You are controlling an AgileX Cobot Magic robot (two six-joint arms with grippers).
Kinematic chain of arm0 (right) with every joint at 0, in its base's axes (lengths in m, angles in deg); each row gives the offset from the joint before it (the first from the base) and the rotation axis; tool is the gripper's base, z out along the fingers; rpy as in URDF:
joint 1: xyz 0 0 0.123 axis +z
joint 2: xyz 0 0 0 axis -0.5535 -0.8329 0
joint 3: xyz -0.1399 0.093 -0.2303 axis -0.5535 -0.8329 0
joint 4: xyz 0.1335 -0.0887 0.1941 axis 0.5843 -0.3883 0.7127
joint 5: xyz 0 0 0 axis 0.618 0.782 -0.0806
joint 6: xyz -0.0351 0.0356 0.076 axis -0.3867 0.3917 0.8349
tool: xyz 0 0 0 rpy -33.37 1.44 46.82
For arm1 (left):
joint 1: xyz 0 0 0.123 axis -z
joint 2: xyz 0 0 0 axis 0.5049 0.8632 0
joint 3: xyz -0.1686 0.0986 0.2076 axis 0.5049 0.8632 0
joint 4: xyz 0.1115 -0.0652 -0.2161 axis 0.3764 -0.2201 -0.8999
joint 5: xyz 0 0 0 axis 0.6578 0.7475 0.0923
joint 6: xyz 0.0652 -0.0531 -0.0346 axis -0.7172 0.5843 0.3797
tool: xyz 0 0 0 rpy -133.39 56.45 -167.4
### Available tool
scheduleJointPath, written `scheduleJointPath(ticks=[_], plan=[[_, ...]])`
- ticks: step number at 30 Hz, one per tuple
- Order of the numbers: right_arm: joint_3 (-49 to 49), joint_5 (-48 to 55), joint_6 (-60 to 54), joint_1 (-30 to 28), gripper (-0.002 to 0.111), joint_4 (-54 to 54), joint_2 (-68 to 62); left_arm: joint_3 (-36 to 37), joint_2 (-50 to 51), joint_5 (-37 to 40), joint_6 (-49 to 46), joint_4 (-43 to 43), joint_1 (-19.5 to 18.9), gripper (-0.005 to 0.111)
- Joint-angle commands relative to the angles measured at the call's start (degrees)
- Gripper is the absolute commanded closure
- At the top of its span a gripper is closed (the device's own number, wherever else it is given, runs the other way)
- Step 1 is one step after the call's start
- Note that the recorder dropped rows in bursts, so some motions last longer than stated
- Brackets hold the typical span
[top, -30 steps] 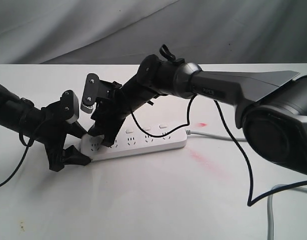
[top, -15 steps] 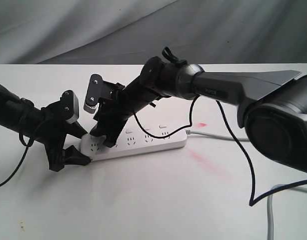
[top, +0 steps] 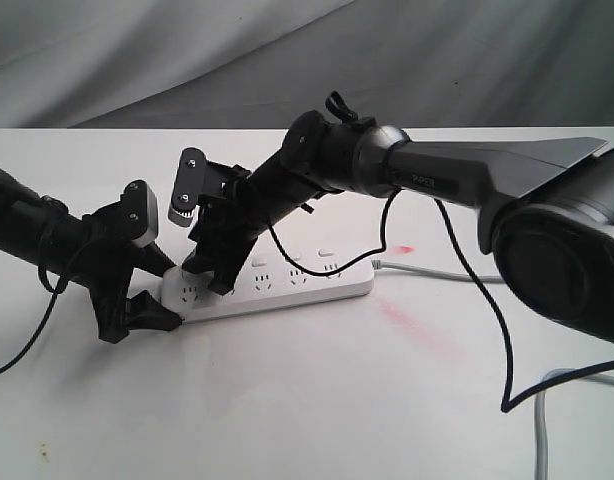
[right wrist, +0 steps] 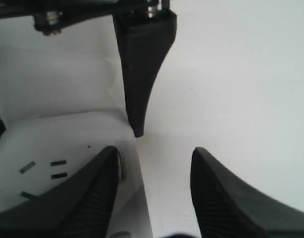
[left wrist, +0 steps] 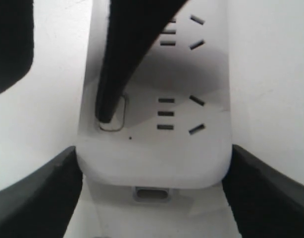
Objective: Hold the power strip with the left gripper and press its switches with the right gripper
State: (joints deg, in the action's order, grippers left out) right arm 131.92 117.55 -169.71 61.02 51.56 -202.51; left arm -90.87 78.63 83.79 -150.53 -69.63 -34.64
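Note:
The white power strip [top: 297, 285] lies on the white table, its row of switches [top: 293, 258] along the far edge. My left gripper [top: 167, 295] is shut on the strip's left end; in the left wrist view its fingers [left wrist: 38, 198] press both sides of the rounded end [left wrist: 152, 158]. My right gripper [top: 207, 278] stands open above that same end. One right fingertip [left wrist: 107, 106] rests on the endmost switch [left wrist: 120, 121]. In the right wrist view that finger [right wrist: 92, 188] covers the switch [right wrist: 120, 168], while the other finger [right wrist: 226, 198] hangs over bare table beside the strip.
The strip's thin grey cord [top: 427, 272] runs off to the right. Red smears [top: 412, 320] mark the table right of the strip. A loose black cable [top: 492, 330] hangs from the right arm, and a grey cable [top: 542, 430] lies at the front right.
The right gripper's wrist has edged slightly to the right, its fingertip staying at the strip's left end. The left gripper and the strip have not moved.

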Motion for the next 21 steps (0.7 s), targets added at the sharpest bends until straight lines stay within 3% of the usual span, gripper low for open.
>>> scheduleJointPath(ticks=[1, 21], plan=[[-0.66, 1.59, 0.29, -1.18, 0.064, -2.19, 2.49, -0.27, -0.14, 0.21, 0.22, -0.72, 0.31, 0.052], [-5.69, 2.26, 1.59, -3.48, 0.064, -4.04, 4.6, -0.27, -0.14, 0.21, 0.26, -0.72, 0.31, 0.052]])
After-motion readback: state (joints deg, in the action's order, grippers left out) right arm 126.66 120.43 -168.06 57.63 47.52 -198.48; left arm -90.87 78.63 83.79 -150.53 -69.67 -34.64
